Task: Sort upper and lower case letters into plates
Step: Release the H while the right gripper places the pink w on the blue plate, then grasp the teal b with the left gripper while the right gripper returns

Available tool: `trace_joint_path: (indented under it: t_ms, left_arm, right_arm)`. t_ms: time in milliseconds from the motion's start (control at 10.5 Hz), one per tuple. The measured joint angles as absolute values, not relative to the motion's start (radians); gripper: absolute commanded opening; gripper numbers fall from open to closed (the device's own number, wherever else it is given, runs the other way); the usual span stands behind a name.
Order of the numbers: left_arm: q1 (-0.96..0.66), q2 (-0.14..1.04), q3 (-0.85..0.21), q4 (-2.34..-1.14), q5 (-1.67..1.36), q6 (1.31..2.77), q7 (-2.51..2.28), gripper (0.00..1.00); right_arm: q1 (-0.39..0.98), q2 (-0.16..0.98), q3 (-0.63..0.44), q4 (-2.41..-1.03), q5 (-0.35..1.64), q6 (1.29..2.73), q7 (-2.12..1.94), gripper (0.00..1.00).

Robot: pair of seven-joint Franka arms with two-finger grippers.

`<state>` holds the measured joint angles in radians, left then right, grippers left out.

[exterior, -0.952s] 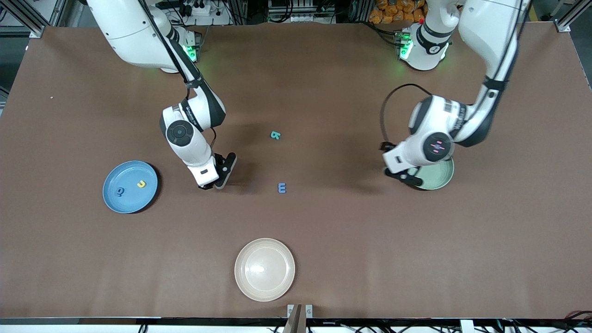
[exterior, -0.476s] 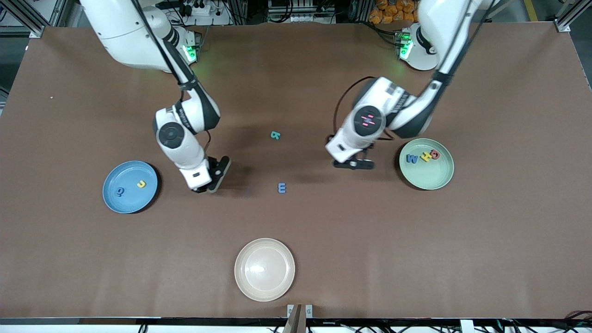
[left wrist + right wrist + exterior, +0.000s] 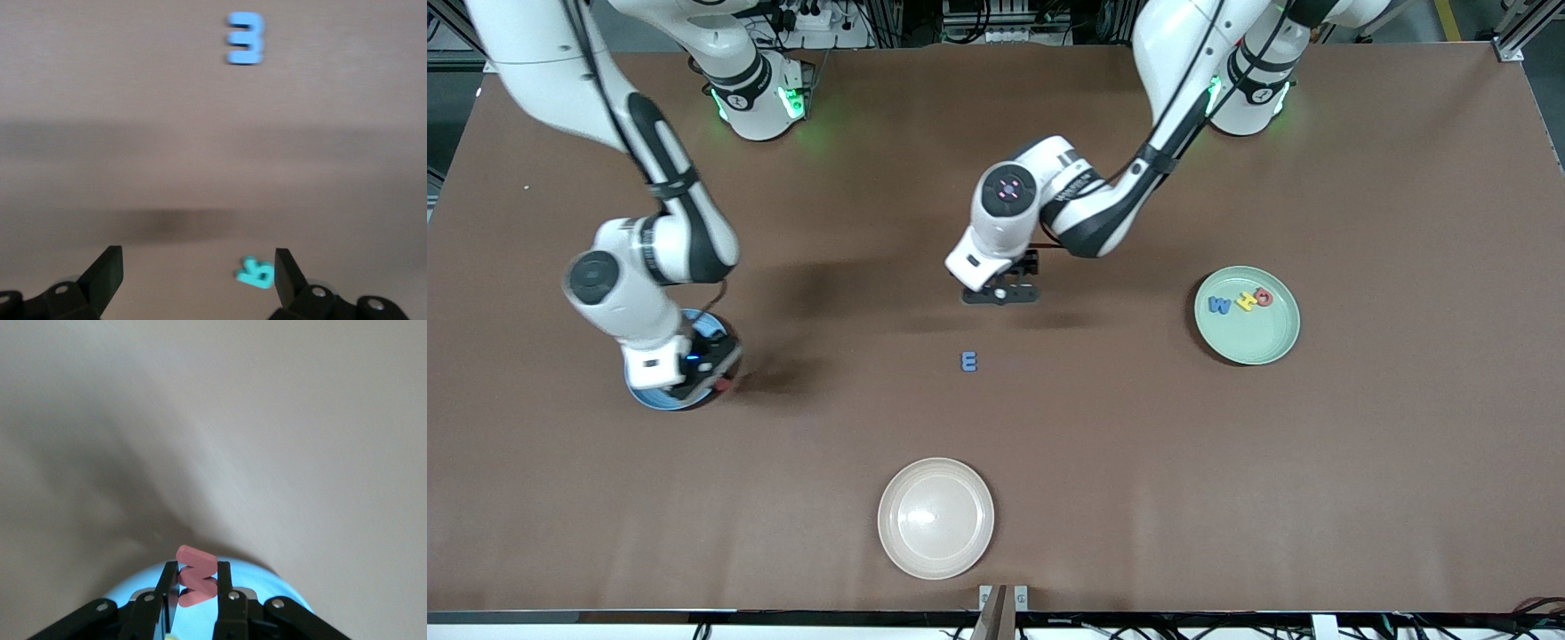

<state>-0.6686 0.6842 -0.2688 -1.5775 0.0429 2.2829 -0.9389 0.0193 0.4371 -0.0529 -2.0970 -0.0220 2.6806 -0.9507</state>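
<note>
— From the front, where's everything?
— Right gripper (image 3: 704, 372) over the blue plate (image 3: 643, 394); left gripper (image 3: 1000, 293) above the counter (image 3: 1405, 444), blue E (image 3: 968, 361) below it, green plate (image 3: 1246, 342) aside.
— Left wrist?
— Fingers spread, teal letter (image 3: 255, 273) between; it might skid.
— Right wrist?
— Clamped on a red w (image 3: 196, 577), which may bounce out.

Sky blue plate (image 3: 640, 396) mostly hidden under the right tool (image 3: 703, 372).
</note>
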Motion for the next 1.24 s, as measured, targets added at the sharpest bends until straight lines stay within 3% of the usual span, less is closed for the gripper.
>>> trace_joint_path:
  t_ms: [95,381,667,952,1238]
  left_arm:
    - [-0.699,0.698,-0.264,-1.557,0.073,2.291,-0.966,1.0]
    - [-0.836,0.738,-0.212,-1.547,0.206,2.325,-1.085,1.0]
    - [-0.865,0.754,-0.204,-1.546,0.243,2.326,-1.016,1.0]
    - [-0.865,0.775,-0.203,-1.547,0.243,2.326,-0.975,1.0]
    - [-0.887,0.821,-0.206,-1.545,0.243,2.331,-0.979,1.0]
  right_arm:
    - [-0.024,0.437,-0.053,-2.098,-0.022,2.68,-0.985,0.99]
    - [-0.077,0.437,-0.051,-2.099,-0.022,2.68,-1.012,1.0]
    - [-0.066,0.437,-0.036,-2.08,-0.021,2.671,-0.989,1.0]
    - [-0.02,0.437,-0.033,-1.988,-0.021,2.518,-0.873,1.0]
    - [0.036,0.444,-0.031,-1.955,-0.02,2.484,-0.695,1.0]
